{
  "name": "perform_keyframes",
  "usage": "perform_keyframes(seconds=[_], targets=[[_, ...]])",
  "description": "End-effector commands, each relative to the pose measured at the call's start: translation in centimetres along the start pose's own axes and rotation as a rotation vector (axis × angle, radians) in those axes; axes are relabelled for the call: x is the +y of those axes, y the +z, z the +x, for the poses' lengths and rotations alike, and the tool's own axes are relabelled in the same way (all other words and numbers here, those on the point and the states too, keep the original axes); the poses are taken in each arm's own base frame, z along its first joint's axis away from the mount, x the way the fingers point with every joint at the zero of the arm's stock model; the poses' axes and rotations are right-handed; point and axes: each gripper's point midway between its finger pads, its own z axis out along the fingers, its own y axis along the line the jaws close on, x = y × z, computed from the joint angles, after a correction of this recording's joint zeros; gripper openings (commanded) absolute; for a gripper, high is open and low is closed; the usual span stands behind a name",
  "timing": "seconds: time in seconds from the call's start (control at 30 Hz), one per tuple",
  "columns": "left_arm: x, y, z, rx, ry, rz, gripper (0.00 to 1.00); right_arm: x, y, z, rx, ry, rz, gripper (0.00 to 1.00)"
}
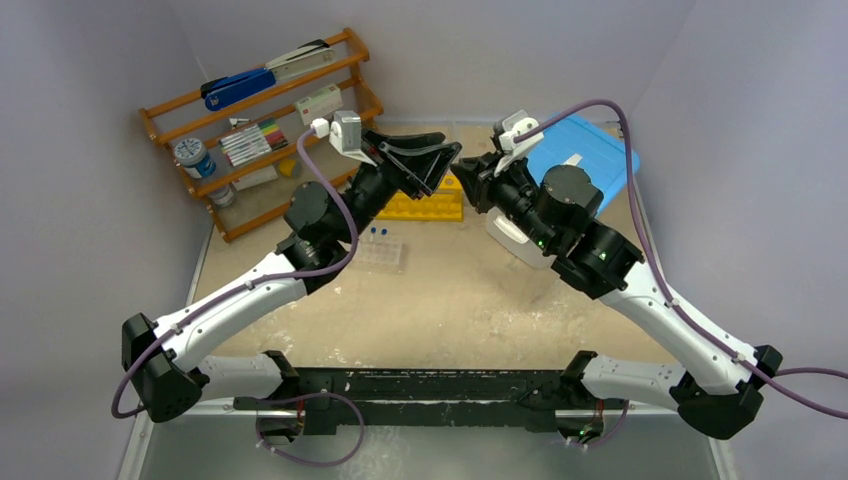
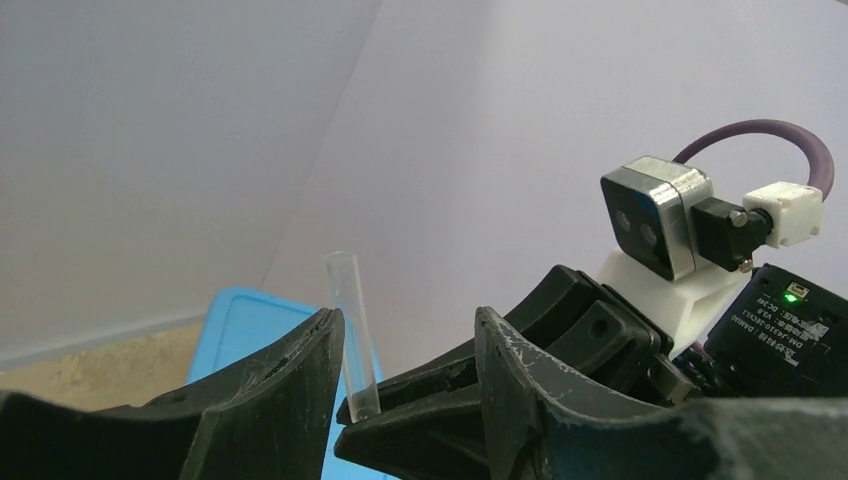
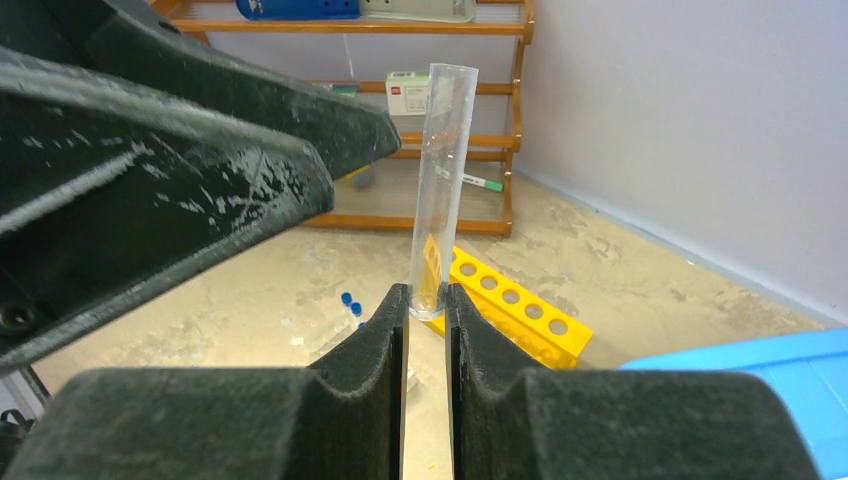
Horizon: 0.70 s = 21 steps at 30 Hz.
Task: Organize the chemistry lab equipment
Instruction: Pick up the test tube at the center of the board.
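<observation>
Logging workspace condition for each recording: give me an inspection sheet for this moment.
Surface: tan table, scuffed, pale smears.
Job's things: glass tube upright in the right claw; yellow rack and tray of blue-capped tubes on the table.
Clutter: wooden shelf holding stapler and markers; blue bin far right.
Claws: left claw open beside the tube; right claw shut on its base.
Cables: purple cable looped along each arm.
Surroundings: plain pale walls.
</observation>
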Motion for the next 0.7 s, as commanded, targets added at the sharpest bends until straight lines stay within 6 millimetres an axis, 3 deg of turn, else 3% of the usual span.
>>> perform_keyframes(seconds=[0.0,0.43,0.67], targets=[[-1.2,0.7,-2.1,0.000,0.050,0.019,0.50,0.3,-1.0,-2.0,-0.072,0.024,-0.031,0.17],[1.4,2.4,-1.7,0.042,0.014,-0.090,0.50,1.2,-1.3,-2.2,-0.081,0.031,-0.074,0.18],[1.2,2.9,-2.0,0.041,0.004,-0.071,0.39,1.4,-1.0,-1.7,-0.067,0.026,-0.082,0.18]])
